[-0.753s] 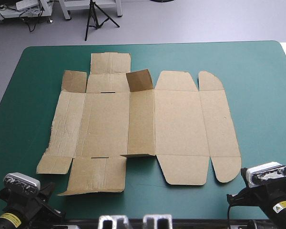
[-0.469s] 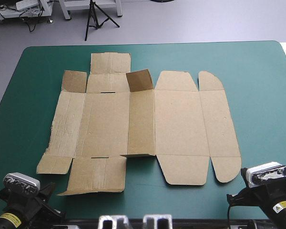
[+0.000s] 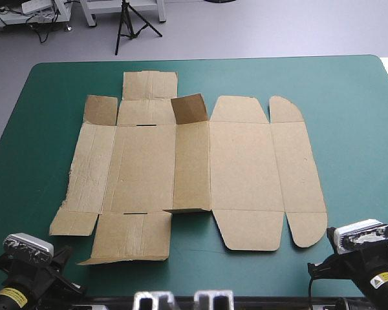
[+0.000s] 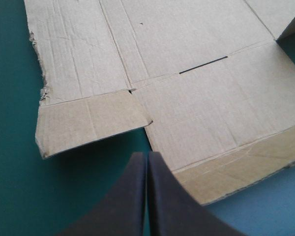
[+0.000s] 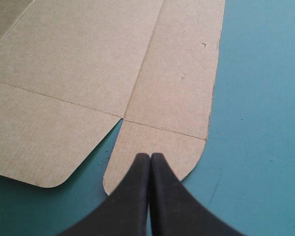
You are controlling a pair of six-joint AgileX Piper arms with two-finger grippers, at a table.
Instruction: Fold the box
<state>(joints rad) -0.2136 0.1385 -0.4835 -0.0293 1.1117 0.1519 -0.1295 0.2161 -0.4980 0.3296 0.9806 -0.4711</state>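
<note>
Grippers first: left gripper [image 4: 147, 156] and right gripper [image 5: 150, 156] are both pressed together and empty, at the near corners of the table [image 3: 355, 116]. Box [image 3: 246, 168] lies flat just ahead of both, long axis left-right, holding nothing; one far flap [image 3: 189, 108] stands up. Right seems nearer, perhaps over a near flap [image 5: 155, 140].

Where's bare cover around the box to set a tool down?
Widest: the teal-green cover from the box out to the right edge. There is also a strip beyond the far flaps and a narrower band along the left edge. Crowded: the near edge, where the left gripper and right gripper sit at the flaps.
</note>
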